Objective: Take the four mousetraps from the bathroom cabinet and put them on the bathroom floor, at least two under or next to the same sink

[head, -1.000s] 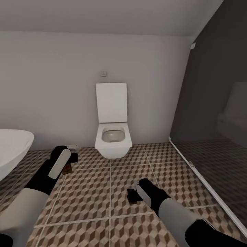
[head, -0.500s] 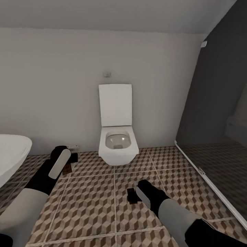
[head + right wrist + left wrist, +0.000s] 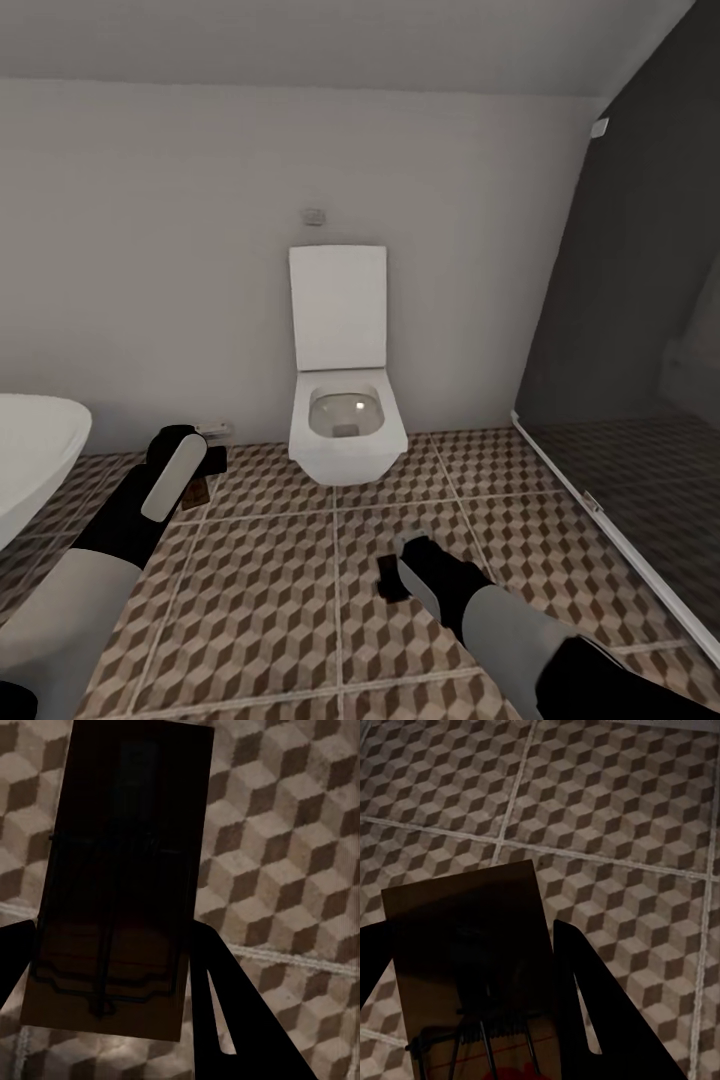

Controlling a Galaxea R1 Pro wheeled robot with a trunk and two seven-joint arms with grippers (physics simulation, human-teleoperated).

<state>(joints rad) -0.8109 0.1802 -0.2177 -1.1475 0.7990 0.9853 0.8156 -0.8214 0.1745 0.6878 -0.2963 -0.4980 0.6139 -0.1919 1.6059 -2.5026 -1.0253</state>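
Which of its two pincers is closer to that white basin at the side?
Left. The left pincer, holding a mousetrap, hangs just beside the basin. The right pincer, also holding a mousetrap, is farther away, in front of the toilet.

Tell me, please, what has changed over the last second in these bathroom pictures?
Mostly the camera moved: the whole head view shifted, so the toilet and shower glass sit differently in the picture. The right gripper came slightly lower in the view. Otherwise nothing changed: each gripper still carries a mousetrap above the tiled floor, left gripper near the sink.
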